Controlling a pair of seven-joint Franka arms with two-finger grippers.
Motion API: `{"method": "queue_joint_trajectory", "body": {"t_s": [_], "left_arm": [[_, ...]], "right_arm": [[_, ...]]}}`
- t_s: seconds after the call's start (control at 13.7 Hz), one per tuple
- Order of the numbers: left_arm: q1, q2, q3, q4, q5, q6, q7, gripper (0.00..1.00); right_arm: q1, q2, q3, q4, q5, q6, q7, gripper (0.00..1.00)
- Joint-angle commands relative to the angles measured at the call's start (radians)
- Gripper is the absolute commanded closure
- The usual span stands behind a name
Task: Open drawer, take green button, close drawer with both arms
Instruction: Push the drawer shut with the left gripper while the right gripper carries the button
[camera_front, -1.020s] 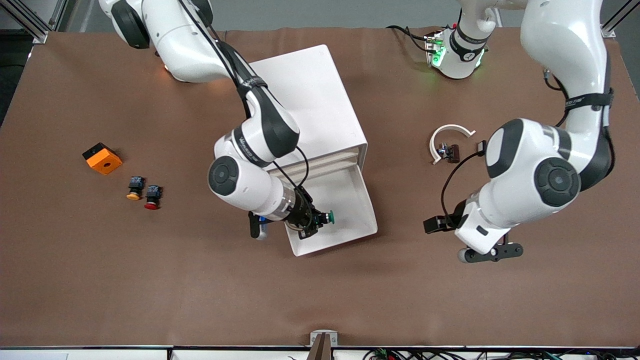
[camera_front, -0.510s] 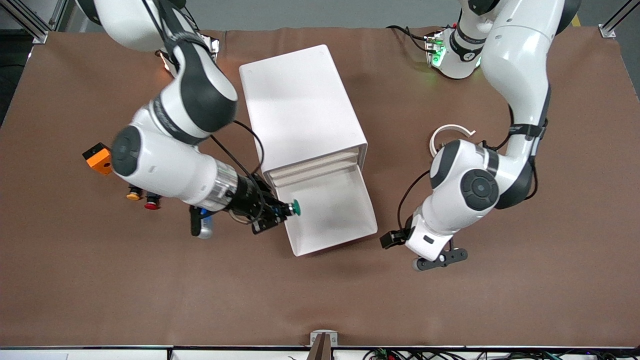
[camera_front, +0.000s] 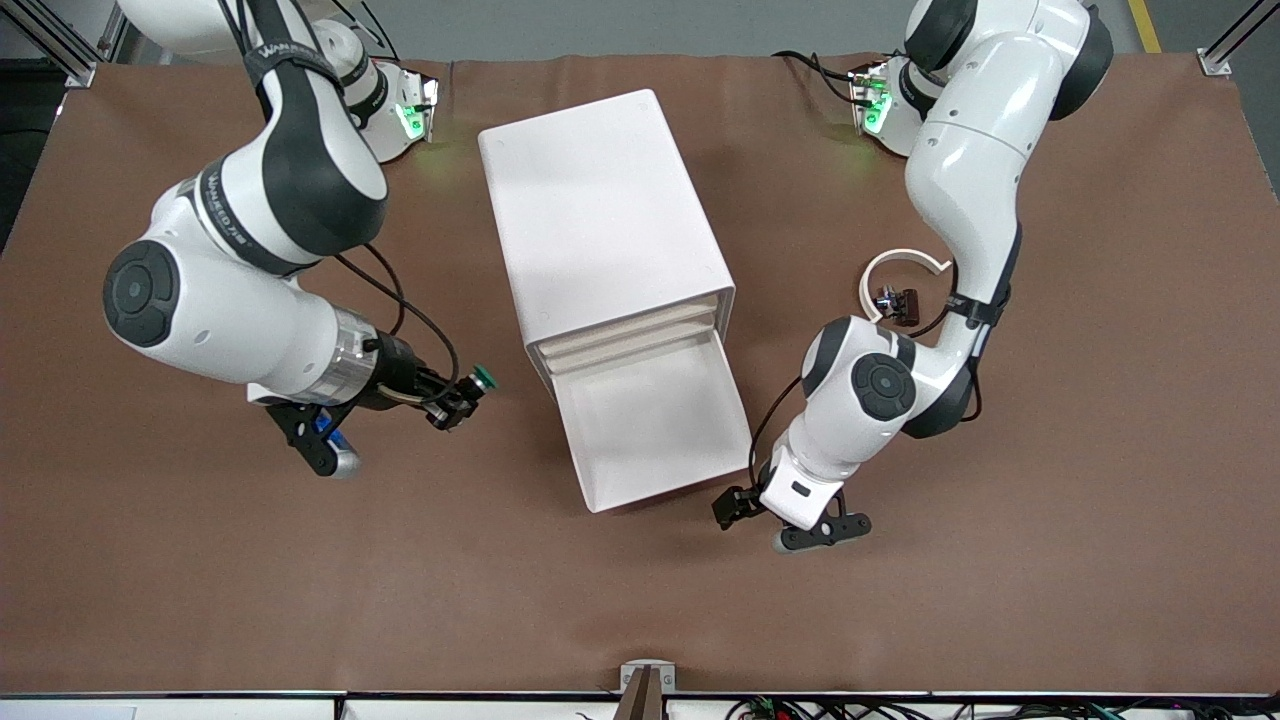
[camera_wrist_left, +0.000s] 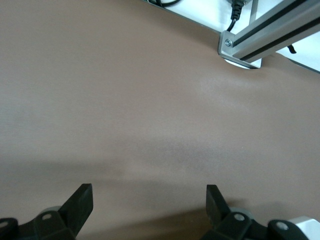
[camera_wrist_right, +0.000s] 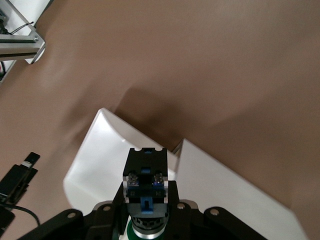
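Pinching the button (camera_front: 484, 377) between its jaws, the right gripper (camera_front: 462, 398) hangs beside the open drawer (camera_front: 655, 425); the left gripper (camera_front: 742, 505) moves down toward the drawer's front, jaws spread.

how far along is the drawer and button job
Done: the bottom white plastic drawer of the white cabinet stands pulled out and looks empty. In hand: the right claw is shut on the small green-capped push button, over the brown table beside the cabinet. Left: closing the drawer; the open left claw is moving down toward its front corner.
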Motion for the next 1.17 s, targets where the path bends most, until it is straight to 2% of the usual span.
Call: {"method": "queue_joint_trajectory", "body": {"t_s": [0.0, 0.15, 0.22, 0.36, 0.58, 0.66, 0.73, 0.95, 1.09], "left_arm": [[-0.014, 0.043, 0.005, 0.022, -0.009, 0.085, 0.011, 0.0], [-0.032, 0.087, 0.005, 0.024, -0.009, 0.197, 0.014, 0.0], [-0.042, 0.098, 0.007, 0.024, -0.008, 0.223, 0.016, 0.09], [-0.051, 0.1, 0.007, 0.018, -0.008, 0.225, 0.002, 0.11], [-0.082, 0.109, 0.013, 0.016, -0.008, 0.22, -0.001, 0.1], [-0.088, 0.111, 0.013, 0.016, -0.008, 0.22, -0.002, 0.08], [-0.097, 0.111, 0.013, 0.015, -0.012, 0.22, -0.006, 0.0], [-0.101, 0.109, 0.013, 0.001, -0.016, 0.204, -0.022, 0.0], [-0.111, 0.102, 0.013, -0.007, -0.016, 0.181, -0.026, 0.0]], "right_arm": [[-0.038, -0.125, 0.015, -0.229, -0.044, 0.084, -0.263, 1.0], [-0.049, -0.135, 0.015, -0.288, -0.148, 0.119, -0.549, 1.0], [-0.05, -0.133, 0.015, -0.303, -0.183, 0.135, -0.674, 1.0], [-0.071, -0.138, 0.015, -0.355, -0.224, 0.194, -0.884, 1.0], [-0.102, -0.141, 0.015, -0.413, -0.239, 0.253, -1.001, 1.0], [-0.108, -0.141, 0.015, -0.429, -0.241, 0.273, -1.029, 1.0], [-0.114, -0.141, 0.015, -0.443, -0.241, 0.286, -1.052, 1.0], [-0.125, -0.142, 0.015, -0.49, -0.241, 0.322, -1.11, 1.0], [-0.131, -0.153, 0.015, -0.525, -0.253, 0.371, -1.232, 1.0]]}}
